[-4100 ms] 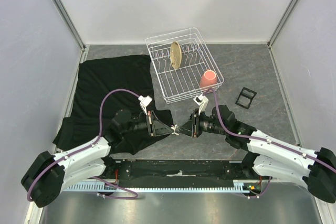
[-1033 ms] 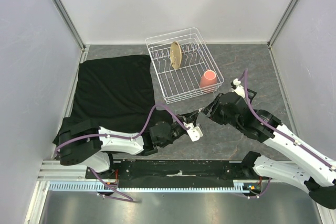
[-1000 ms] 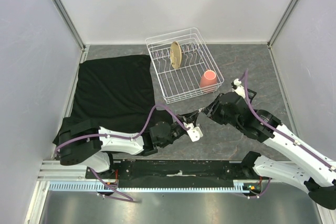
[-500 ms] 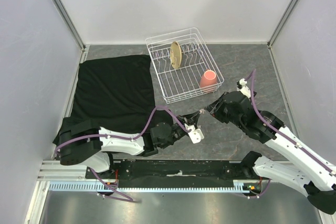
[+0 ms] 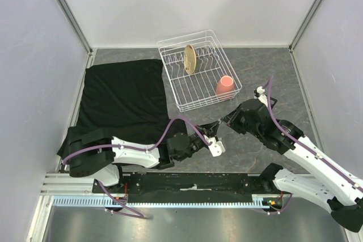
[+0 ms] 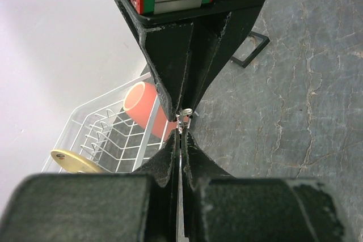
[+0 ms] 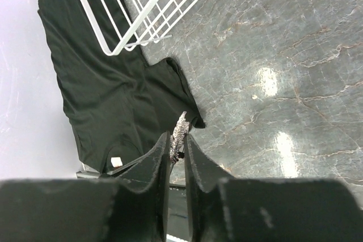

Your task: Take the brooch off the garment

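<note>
In the left wrist view, the left gripper [image 6: 180, 135] is pressed together on the brooch [image 6: 183, 118], a tiny whitish thing at its tips. The right gripper [image 6: 182, 110] points in from 12 o'clock onto the same spot. The right wrist view shows what that one hides: a narrow gap between the right fingers [image 7: 159, 157], with the brooch in it. I cannot tell whether they press it. There the garment [image 7: 108, 83] lies at 10 o'clock, apart from the brooch. From above the brooch is too small to see. The grippers meet over the table [image 5: 266, 66], at 6 o'clock of the rack [image 5: 210, 99].
</note>
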Motion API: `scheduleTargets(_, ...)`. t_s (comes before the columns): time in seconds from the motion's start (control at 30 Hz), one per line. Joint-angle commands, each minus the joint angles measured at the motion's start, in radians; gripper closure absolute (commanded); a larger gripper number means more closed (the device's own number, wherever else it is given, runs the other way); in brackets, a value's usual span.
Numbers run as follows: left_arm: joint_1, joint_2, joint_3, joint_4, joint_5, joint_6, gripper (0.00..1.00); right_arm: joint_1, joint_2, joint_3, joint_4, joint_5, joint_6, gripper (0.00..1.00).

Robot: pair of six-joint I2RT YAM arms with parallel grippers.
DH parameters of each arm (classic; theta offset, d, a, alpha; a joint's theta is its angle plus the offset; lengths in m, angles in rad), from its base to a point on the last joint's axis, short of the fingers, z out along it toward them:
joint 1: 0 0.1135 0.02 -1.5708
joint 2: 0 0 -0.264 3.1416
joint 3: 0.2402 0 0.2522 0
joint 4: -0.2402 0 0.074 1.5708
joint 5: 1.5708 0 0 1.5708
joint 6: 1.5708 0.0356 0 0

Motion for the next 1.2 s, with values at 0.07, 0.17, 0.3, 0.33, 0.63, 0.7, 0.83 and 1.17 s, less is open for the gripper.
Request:
scheduleTargets(0.07, -0.015, 0.012, 0.035, 0.047, -0.021, 0.051, 0.98, -0.009, -0.008, -0.003, 0.025, 0.001, 0.003, 0.85)
scheduleTargets(0.17, -0.016, 0.018, 0.035, 0.047, -0.029, 0.062, 0.98, -0.010, 0.002, -0.002, 0.022, -0.002, -0.024, 0.80)
scheduleTargets(0.3, -0.018, 0.022, 0.030, 0.046, -0.035, 0.076, 0.98, -0.010, 0.010, 0.012, 0.016, -0.005, -0.070, 0.72)
scheduleTargets(0.33, -0.018, 0.024, 0.029, 0.044, -0.039, 0.076, 0.98, -0.012, 0.012, 0.021, 0.005, 0.002, -0.088, 0.72)
scheduleTargets(0.63, -0.022, 0.041, 0.035, 0.047, -0.044, 0.086, 0.98, -0.010, 0.013, 0.037, -0.006, 0.010, -0.105, 0.76)
scheduleTargets(0.7, -0.022, 0.039, 0.033, 0.046, -0.047, 0.089, 0.98, -0.010, 0.015, 0.037, -0.006, 0.018, -0.105, 0.77)
scheduleTargets(0.83, -0.026, 0.036, 0.032, 0.050, -0.049, 0.093, 0.98, -0.010, 0.028, 0.037, -0.001, 0.021, -0.105, 0.89)
scheduleTargets(1.17, -0.026, 0.021, 0.018, 0.036, -0.092, -0.033, 0.63, -0.021, -0.040, -0.063, 0.049, 0.091, -0.105, 1.00)
